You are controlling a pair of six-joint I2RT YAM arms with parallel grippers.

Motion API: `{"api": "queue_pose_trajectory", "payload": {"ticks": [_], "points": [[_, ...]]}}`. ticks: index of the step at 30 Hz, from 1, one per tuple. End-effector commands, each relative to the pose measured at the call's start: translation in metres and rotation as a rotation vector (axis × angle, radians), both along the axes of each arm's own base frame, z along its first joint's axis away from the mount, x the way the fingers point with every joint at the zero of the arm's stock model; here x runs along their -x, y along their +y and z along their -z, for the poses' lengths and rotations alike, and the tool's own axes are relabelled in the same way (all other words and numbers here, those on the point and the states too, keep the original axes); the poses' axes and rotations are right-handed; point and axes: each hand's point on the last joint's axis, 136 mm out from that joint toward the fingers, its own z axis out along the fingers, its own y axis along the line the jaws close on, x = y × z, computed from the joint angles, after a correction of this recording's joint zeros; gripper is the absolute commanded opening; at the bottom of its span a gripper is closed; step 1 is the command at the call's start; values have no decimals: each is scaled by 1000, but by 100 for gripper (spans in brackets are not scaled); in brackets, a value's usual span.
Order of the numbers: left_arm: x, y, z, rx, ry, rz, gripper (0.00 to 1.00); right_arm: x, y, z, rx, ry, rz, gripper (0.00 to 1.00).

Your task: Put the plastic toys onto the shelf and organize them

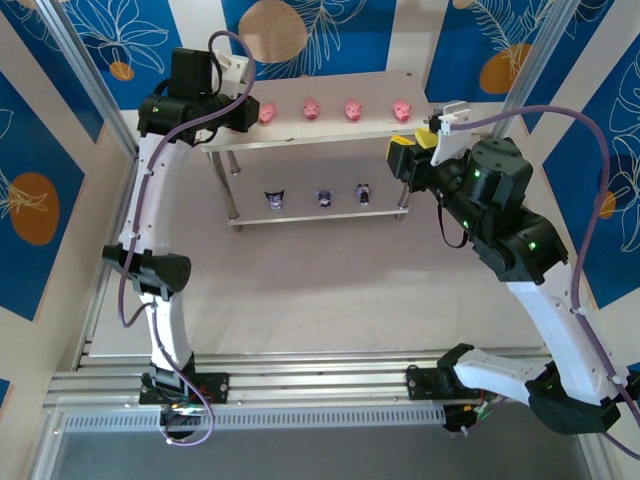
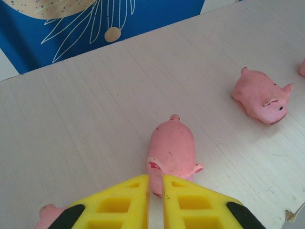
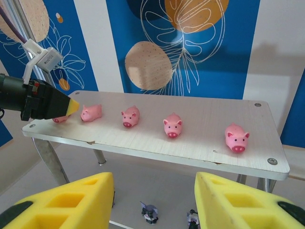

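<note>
5 pink pigs (image 3: 172, 126) on shelf (image 3: 214, 119) top, 3 dark figs (image 1: 324, 198) below; L gripper (image 2: 156, 183) jaws together, R gripper (image 3: 155, 191) apart.

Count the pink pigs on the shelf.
5. All stand in a row on the shelf's top board: the leftmost pig is partly behind the left gripper, then second pig, third pig, fourth pig and rightmost pig. None seems fully hidden.

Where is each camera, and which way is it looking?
Top external: above and behind, looking down on the shelf; left arm and right arm show.
Left wrist: over the top board, looking down at a pink pig; left fingers show.
Right wrist: in front of the shelf, facing it; right fingers show, apart.
Shared: all three see the pink pigs.
</note>
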Motion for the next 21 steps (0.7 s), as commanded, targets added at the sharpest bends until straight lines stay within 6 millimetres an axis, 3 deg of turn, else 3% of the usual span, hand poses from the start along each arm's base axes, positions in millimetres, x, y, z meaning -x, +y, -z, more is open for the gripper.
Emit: {"api": "queue_pose_trajectory", "payload": {"ticks": [1,8,16,21], "points": [[6,-9,1,8,18,31,16,5,-3,-9,-40,-26,-7,49],[7,-12,-5,12,-2,27,16,9,-6,-10,-47,-29,-6,49],[15,1,-52,34,-142,-30,17,12,-9,-10,-49,-31,-6,49],[40,10,-72,30,-169,-33,17,16,-11,-10,-52,-36,-9,49]]}}
